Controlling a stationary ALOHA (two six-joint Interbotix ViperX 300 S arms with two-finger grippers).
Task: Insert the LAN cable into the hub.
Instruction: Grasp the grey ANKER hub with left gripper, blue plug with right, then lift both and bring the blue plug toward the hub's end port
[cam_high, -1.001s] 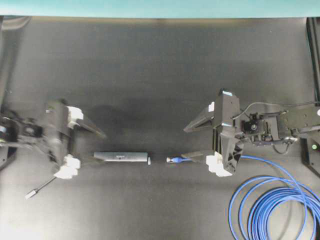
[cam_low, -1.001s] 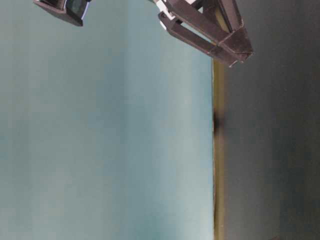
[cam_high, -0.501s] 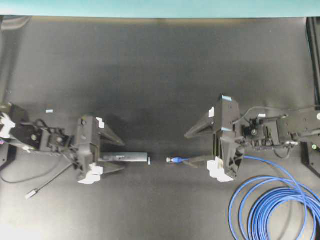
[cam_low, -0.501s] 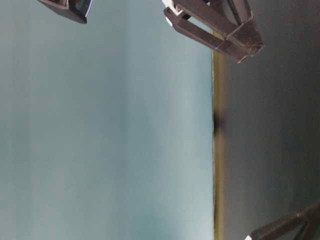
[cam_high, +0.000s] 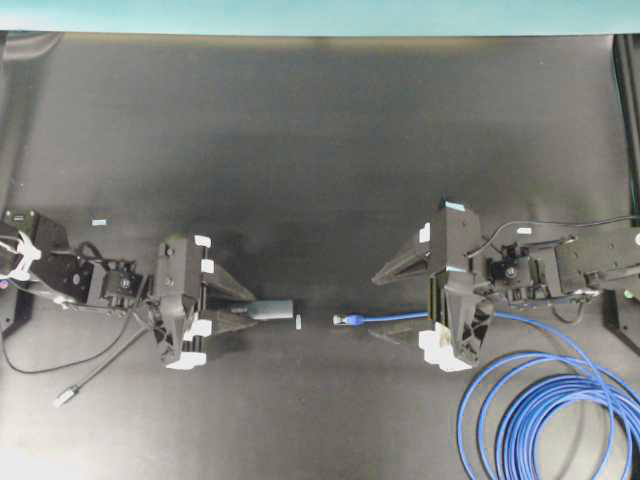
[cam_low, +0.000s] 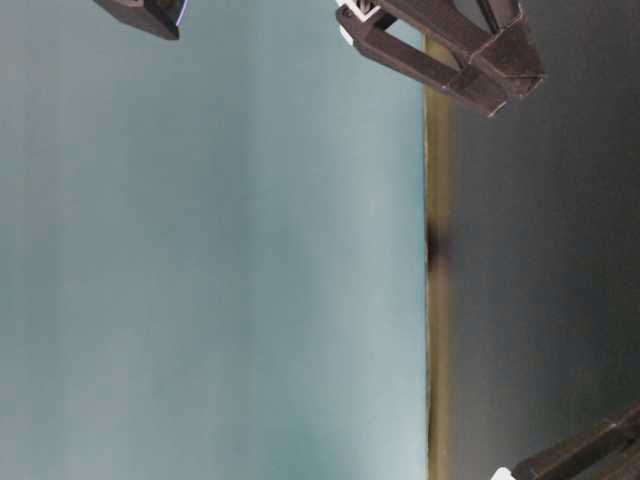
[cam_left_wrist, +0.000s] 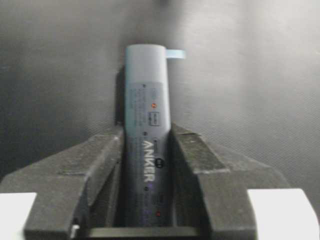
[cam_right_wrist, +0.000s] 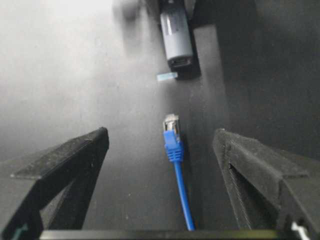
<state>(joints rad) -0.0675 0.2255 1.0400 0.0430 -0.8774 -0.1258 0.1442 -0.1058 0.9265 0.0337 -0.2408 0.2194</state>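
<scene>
The hub (cam_high: 268, 310) is a slim dark-grey bar lying on the black table. My left gripper (cam_high: 238, 307) is shut on its near half, and the left wrist view shows both jaws pressed against the sides of the hub (cam_left_wrist: 146, 100). The LAN cable's plug (cam_high: 345, 320) lies a short gap right of the hub's free end, pointing at it. My right gripper (cam_high: 384, 306) is open and straddles the blue cable just behind the plug (cam_right_wrist: 171, 126) without touching it. The hub's end port (cam_right_wrist: 178, 47) faces the plug.
The cable's coils (cam_high: 545, 410) lie at the front right. The hub's thin grey lead ends in a silver plug (cam_high: 65, 397) at the front left. A small pale tag (cam_high: 298, 321) lies by the hub's free end. A teal wall (cam_low: 200, 250) borders the table.
My left gripper has moved right to the hub and closed on it. My right gripper has shifted slightly toward the front, so the cable now lies between its open fingers.
</scene>
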